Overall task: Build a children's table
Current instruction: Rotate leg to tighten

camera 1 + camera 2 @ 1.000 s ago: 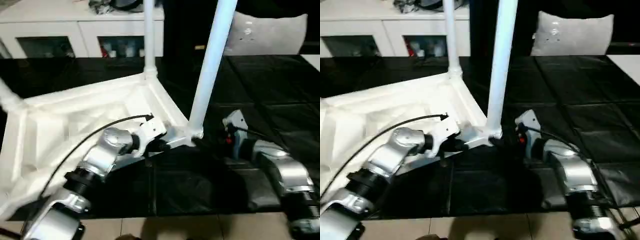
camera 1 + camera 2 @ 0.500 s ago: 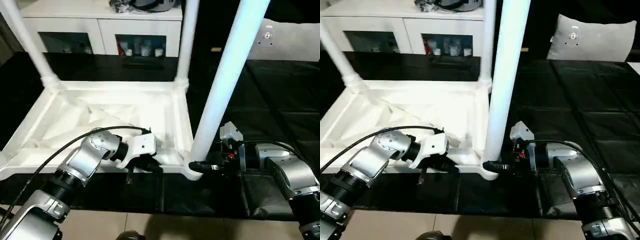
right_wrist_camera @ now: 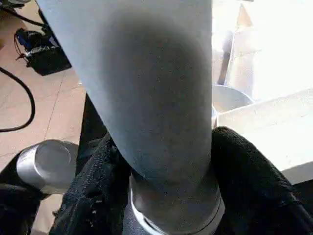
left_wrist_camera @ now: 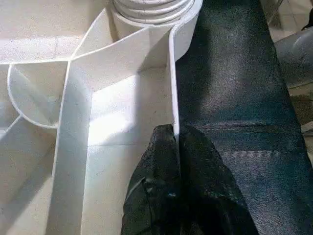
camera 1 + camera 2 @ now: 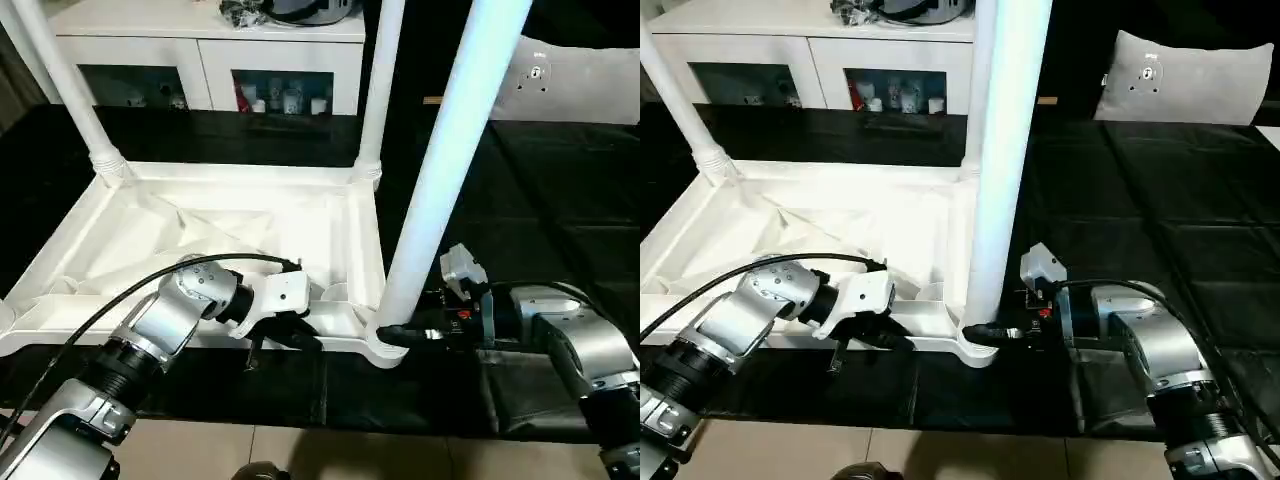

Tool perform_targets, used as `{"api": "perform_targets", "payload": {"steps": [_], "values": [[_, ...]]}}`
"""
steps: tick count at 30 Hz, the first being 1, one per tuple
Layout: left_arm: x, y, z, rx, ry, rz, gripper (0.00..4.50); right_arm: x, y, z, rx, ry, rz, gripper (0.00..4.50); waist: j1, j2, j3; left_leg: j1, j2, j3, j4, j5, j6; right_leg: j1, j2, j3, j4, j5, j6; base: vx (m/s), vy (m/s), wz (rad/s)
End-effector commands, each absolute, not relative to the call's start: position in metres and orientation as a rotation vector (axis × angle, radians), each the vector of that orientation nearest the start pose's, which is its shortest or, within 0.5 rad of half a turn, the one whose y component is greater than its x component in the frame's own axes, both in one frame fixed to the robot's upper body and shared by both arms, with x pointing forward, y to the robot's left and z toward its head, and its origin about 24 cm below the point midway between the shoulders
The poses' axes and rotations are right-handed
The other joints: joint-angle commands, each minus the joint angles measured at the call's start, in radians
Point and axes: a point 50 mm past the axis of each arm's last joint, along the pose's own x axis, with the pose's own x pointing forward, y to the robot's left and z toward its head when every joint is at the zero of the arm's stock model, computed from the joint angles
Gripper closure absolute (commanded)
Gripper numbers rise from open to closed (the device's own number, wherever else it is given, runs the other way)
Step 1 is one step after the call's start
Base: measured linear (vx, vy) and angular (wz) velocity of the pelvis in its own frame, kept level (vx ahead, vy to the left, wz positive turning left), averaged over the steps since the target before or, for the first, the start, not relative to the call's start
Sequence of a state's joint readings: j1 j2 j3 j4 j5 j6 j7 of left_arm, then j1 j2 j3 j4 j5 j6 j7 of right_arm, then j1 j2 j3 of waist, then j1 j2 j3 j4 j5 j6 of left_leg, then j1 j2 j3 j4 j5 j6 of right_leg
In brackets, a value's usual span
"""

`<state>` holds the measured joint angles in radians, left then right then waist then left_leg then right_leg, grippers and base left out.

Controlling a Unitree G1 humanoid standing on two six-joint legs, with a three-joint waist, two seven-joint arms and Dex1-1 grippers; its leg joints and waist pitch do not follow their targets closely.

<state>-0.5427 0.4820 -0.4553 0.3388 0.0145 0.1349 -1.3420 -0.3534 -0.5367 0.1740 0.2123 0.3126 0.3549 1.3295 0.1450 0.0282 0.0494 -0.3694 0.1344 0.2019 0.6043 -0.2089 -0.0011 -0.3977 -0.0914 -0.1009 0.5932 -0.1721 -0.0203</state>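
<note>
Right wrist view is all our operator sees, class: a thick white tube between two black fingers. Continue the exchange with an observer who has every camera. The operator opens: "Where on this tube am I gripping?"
Observer: The right gripper clasps the near-right leg at its foot, just above the corner socket of the upturned top.
Operator: What is my other arm doing?
Observer: The left gripper is shut on the top's near rim wall, beside that same corner.
Operator: How many legs are up?
Observer: Three stand upright: yours, the far-left leg and the far-right leg. I cannot judge the near-left corner.
</note>
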Motion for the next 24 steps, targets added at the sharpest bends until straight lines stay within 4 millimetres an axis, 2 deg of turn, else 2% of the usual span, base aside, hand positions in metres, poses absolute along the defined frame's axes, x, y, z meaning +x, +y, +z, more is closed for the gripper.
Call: {"api": "perform_targets", "payload": {"steps": [1,5,7,9,11,12,13,14,15,16,19,21,22,24], "values": [[0.283,0.118,0.057,0.607,0.514,-1.655,4.50,0.266,-0.172,0.064,-0.002,0.460,1.430,2.30,-0.004,-0.011,-0.062,0.017,0.114,-0.051,-0.079,-0.179,0.029,0.045,-0.101,0.071,-0.066,-0.274,-0.213,0.000,0.000,0.00],[0.283,0.116,0.056,0.543,0.514,-1.606,4.50,0.263,-0.167,0.063,0.046,0.450,1.412,2.34,-0.003,-0.011,-0.061,0.018,0.115,-0.051,-0.080,-0.187,0.026,0.044,-0.102,0.072,-0.069,-0.289,-0.211,0.000,0.000,0.00],[0.286,0.111,0.054,0.493,0.524,-1.520,4.50,0.272,-0.161,0.057,0.058,0.428,1.270,2.35,-0.007,-0.011,-0.058,0.016,0.116,-0.053,-0.083,-0.196,0.018,0.044,-0.102,0.072,-0.069,-0.300,-0.211,0.000,0.000,0.00],[0.289,0.107,0.054,0.462,0.527,-1.466,4.50,0.280,-0.158,0.053,0.051,0.424,1.168,2.35,-0.015,-0.012,-0.054,0.020,0.110,-0.056,-0.084,-0.236,0.000,0.041,-0.105,0.071,-0.081,-0.378,-0.196,0.000,0.000,0.00],[0.295,0.098,0.054,0.417,0.521,-1.384,4.50,0.294,-0.155,0.048,0.078,0.440,0.995,2.38,-0.029,-0.010,-0.049,0.021,0.104,-0.063,-0.086,-0.280,-0.025,0.042,-0.105,0.066,-0.094,-0.493,-0.156,0.000,0.000,0.00],[0.300,0.092,0.055,0.400,0.514,-1.328,4.50,0.301,-0.153,0.047,0.104,0.446,0.908,2.38,-0.038,-0.011,-0.049,0.022,0.104,-0.063,-0.087,-0.290,-0.030,0.041,-0.104,0.066,-0.095,-0.508,-0.149,0.000,0.000,0.00],[0.300,0.092,0.055,0.400,0.514,-1.328,4.50,0.301,-0.153,0.047,0.104,0.446,0.908,2.39,-0.051,-0.010,-0.046,0.024,0.103,-0.067,-0.087,-0.319,-0.038,0.038,-0.102,0.062,-0.101,-0.546,-0.137,0.000,0.000,0.00],[0.308,0.081,0.055,0.364,0.513,-1.227,4.50,0.308,-0.149,0.045,0.141,0.453,0.810,2.39,-0.063,-0.012,-0.047,0.027,0.102,-0.068,-0.086,-0.339,-0.046,0.037,-0.101,0.061,-0.103,-0.562,-0.126,0.000,0.000,0.00],[0.312,0.076,0.056,0.344,0.512,-1.182,4.50,0.311,-0.147,0.044,0.141,0.456,0.773,2.39,-0.067,-0.008,-0.044,0.029,0.100,-0.069,-0.085,-0.353,-0.045,0.034,-0.100,0.058,-0.108,-0.577,-0.121,0.000,0.000,0.00],[0.315,0.071,0.057,0.329,0.509,-1.135,4.50,0.313,-0.145,0.043,0.141,0.459,0.733,2.39,-0.073,-0.009,-0.045,0.033,0.099,-0.071,-0.083,-0.372,-0.048,0.034,-0.102,0.055,-0.114,-0.595,-0.109,0.000,0.000,0.00],[0.324,0.059,0.058,0.318,0.490,-1.017,4.50,0.320,-0.142,0.040,0.134,0.469,0.626,2.39,-0.089,-0.012,-0.047,0.029,0.096,-0.071,-0.086,-0.365,-0.030,0.040,-0.100,0.052,-0.120,-0.571,-0.100,0.000,0.000,0.00],[0.326,0.052,0.060,0.307,0.471,-0.981,4.50,0.322,-0.140,0.038,0.127,0.470,0.586,2.39,-0.091,-0.006,-0.051,0.027,0.097,-0.070,-0.087,-0.336,-0.022,0.042,-0.100,0.054,-0.118,-0.520,-0.112,0.000,0.000,0.00],[0.326,0.049,0.061,0.302,0.455,-0.980,4.50,0.322,-0.139,0.038,0.124,0.461,0.603,2.06,-0.091,-0.008,-0.051,0.025,0.097,-0.067,-0.087,-0.327,-0.014,0.042,-0.099,0.056,-0.117,-0.494,-0.122,0.000,0.000,0.00],[0.325,0.048,0.062,0.335,0.436,-1.004,4.50,0.321,-0.139,0.042,0.150,0.429,0.614,1.74,-0.088,-0.007,-0.054,0.023,0.099,-0.065,-0.087,-0.305,-0.002,0.045,-0.098,0.059,-0.112,-0.442,-0.137,0.000,0.000,0.00]]}}
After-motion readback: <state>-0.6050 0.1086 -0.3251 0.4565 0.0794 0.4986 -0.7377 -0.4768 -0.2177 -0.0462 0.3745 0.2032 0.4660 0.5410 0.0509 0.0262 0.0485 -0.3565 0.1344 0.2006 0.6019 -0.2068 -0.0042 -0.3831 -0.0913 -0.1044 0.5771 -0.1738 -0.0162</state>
